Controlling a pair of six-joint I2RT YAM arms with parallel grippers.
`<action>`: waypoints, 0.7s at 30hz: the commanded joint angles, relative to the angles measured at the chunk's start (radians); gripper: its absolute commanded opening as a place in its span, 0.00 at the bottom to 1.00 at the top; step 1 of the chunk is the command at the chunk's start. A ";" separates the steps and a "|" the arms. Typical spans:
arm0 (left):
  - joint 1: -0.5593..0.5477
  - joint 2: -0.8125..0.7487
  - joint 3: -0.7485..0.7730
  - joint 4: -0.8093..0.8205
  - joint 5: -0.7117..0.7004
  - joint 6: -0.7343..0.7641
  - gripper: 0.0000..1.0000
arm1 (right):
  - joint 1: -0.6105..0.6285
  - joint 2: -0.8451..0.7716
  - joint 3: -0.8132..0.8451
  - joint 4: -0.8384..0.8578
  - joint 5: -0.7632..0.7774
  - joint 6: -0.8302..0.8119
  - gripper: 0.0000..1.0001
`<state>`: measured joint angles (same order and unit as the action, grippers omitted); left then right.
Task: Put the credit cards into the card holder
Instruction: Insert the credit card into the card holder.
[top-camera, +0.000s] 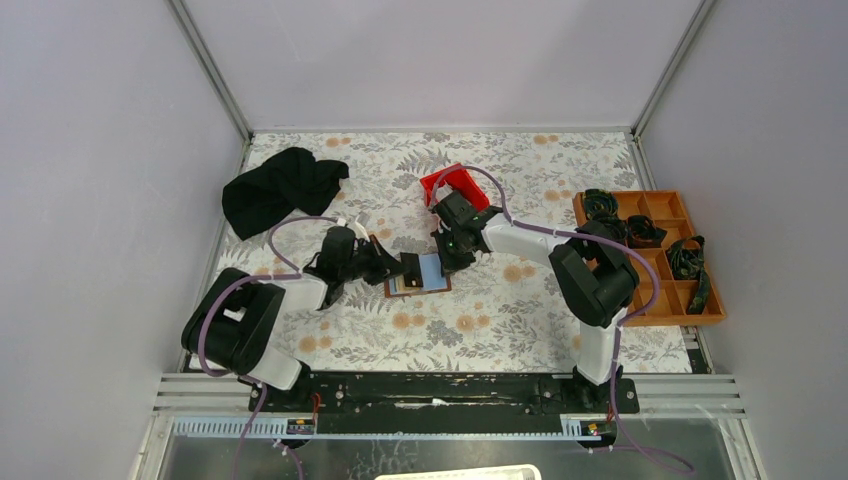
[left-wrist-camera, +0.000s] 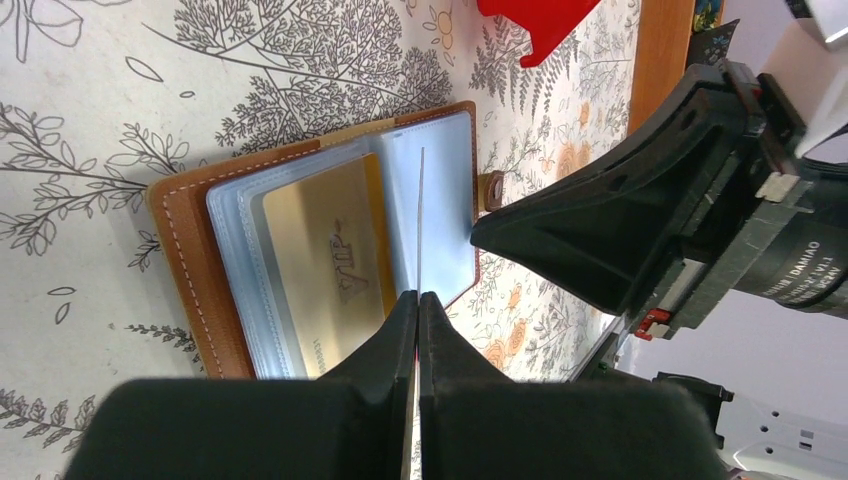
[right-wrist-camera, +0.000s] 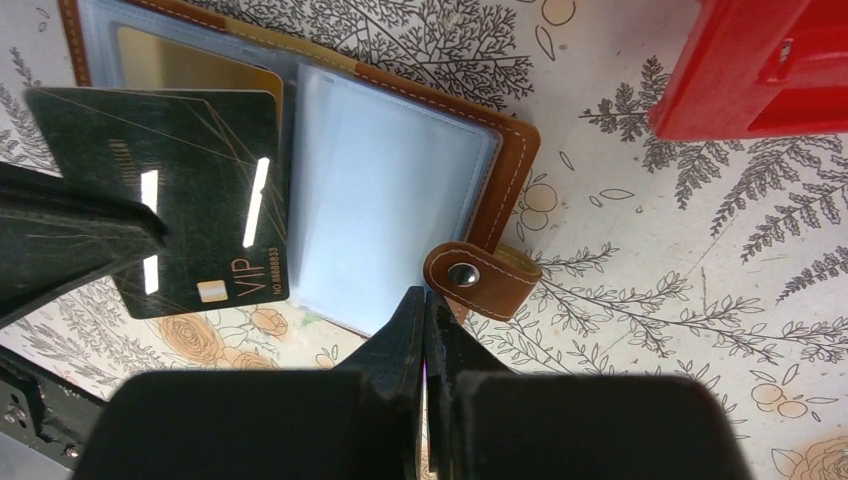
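Lettered "VIP": dark plastic credit card (right-wrist-camera: 190, 190), clamped edge-up in closed left claw (left-wrist-camera: 417, 300), above open brown leather card holder (left-wrist-camera: 185, 260) lying just ahead on floral table (right-wrist-camera: 650, 290). Inside, sleeved gold card (left-wrist-camera: 320, 260), also "VIP". Closed too, right claw (right-wrist-camera: 425, 300), tips beside snap tab (right-wrist-camera: 480, 280).

Counter (top-camera: 500, 320): floral-print surface, walled on three sides. Far left: crumpled black cloth (top-camera: 280, 190). Far centre: red bin (top-camera: 455, 183). Right edge: orange compartment tray (top-camera: 668, 207). Centre: brown card holder (top-camera: 432, 275), lying open, clear sleeves upward, tab clasp (right-wrist-camera: 480, 278) flat on counter.
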<state>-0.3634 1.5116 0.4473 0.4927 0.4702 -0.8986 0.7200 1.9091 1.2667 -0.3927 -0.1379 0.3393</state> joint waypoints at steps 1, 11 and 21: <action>0.008 -0.030 -0.008 0.002 -0.046 0.033 0.00 | 0.007 0.011 0.034 -0.011 0.027 -0.014 0.00; 0.007 0.000 -0.015 0.009 -0.050 0.025 0.00 | 0.007 0.009 0.037 -0.011 0.027 -0.014 0.00; -0.009 0.037 -0.022 0.045 -0.043 -0.008 0.00 | 0.007 0.011 0.041 -0.009 0.024 -0.013 0.00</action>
<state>-0.3637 1.5299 0.4408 0.4850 0.4374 -0.8959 0.7204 1.9171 1.2671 -0.3931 -0.1226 0.3367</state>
